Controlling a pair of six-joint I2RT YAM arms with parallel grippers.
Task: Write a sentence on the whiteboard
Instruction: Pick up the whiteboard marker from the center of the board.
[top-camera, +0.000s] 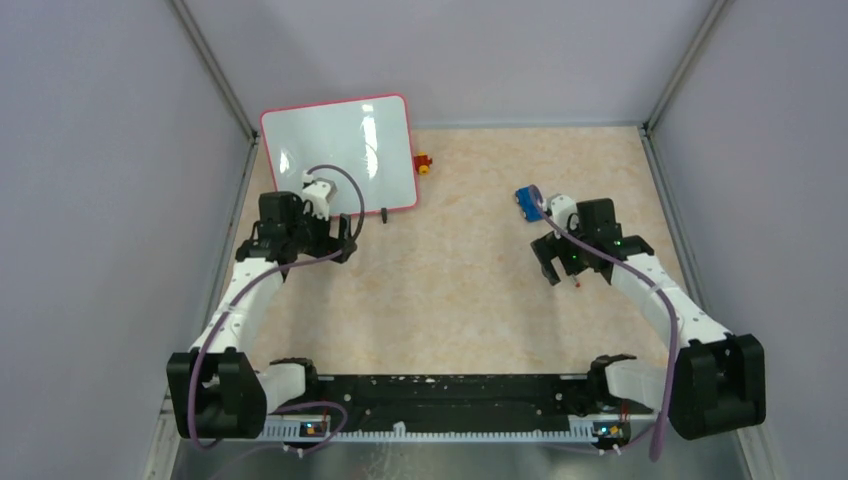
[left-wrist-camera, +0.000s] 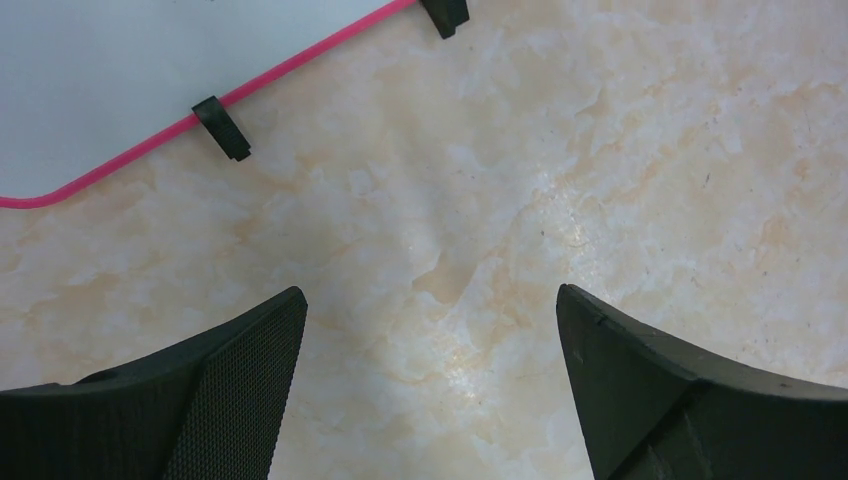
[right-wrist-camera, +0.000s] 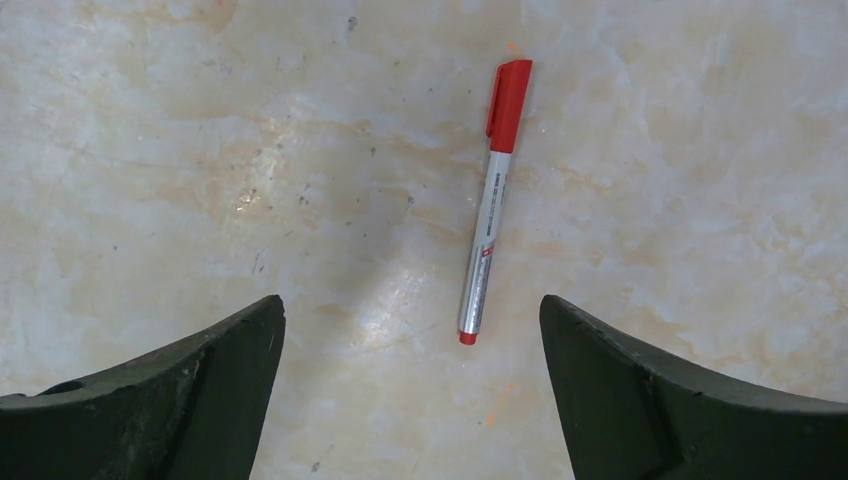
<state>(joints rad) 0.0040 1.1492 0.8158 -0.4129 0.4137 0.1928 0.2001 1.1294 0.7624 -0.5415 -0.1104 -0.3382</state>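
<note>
I see my left pincer (left-wrist-camera: 430, 290) wide and empty above the table (left-wrist-camera: 600, 150), just beside the clipped edge of the whiteboard (top-camera: 338, 155) lying at the far left, while my right pincer (right-wrist-camera: 412, 298) hangs wide over a capped red marker (right-wrist-camera: 490, 205).

The top view looks steeply down from above and behind the arm bases (top-camera: 450, 400) along its lower edge, taking in the whole table (top-camera: 450, 280) from afar. The left wrist view looks down close past the left gripper (left-wrist-camera: 430, 292). The whiteboard (left-wrist-camera: 100, 60) edge at its upper left also shows upper left in the top view. The right wrist view, equally close, centres on a marker (right-wrist-camera: 490, 200).
</note>
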